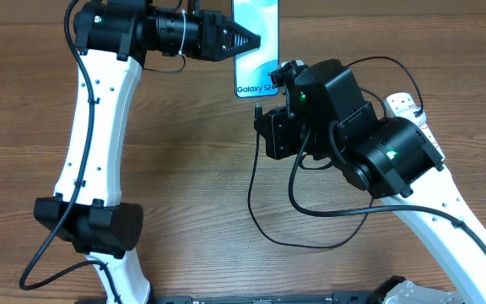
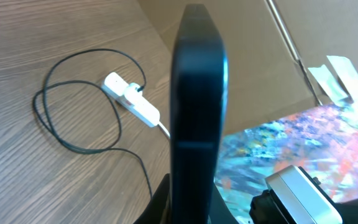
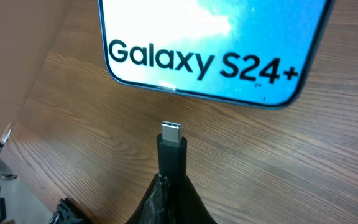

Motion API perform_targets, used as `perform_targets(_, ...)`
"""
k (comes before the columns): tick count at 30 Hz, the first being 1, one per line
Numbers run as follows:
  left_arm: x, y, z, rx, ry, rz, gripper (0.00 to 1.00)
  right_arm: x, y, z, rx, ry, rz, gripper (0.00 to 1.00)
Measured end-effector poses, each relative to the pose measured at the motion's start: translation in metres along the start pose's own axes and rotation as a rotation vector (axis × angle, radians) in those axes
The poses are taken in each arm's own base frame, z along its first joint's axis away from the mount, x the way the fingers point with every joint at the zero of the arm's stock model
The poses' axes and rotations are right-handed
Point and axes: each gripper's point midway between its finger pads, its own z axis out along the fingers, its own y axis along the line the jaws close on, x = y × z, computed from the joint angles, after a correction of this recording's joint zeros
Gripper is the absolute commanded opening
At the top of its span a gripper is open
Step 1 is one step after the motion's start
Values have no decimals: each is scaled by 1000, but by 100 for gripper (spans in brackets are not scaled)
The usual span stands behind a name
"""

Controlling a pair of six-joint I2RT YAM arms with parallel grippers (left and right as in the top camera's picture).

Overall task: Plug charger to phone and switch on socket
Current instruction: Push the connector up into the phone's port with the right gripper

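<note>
Your left jaws are clamping the phone [image 1: 260,67] by its side edge, at the counter's [image 1: 184,169] far side. Your right jaws are pinching the charger [image 3: 172,152] connector, its tip pointing at the phone's bottom edge without touching it. The socket [image 1: 404,105] is lying beside your right arm.

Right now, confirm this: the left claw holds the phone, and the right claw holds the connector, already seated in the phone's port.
Not seated. The right wrist view shows the connector in the right claw sitting short of the phone, bare table between them. The left claw does hold the phone.
</note>
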Motion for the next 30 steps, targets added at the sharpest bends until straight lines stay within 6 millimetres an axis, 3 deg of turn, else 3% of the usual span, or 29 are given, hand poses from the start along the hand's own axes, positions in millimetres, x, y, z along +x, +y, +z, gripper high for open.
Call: perform_targets(30,2,-10,0,59,9,14,4,-3,-1,0,9,-15,-1,4)
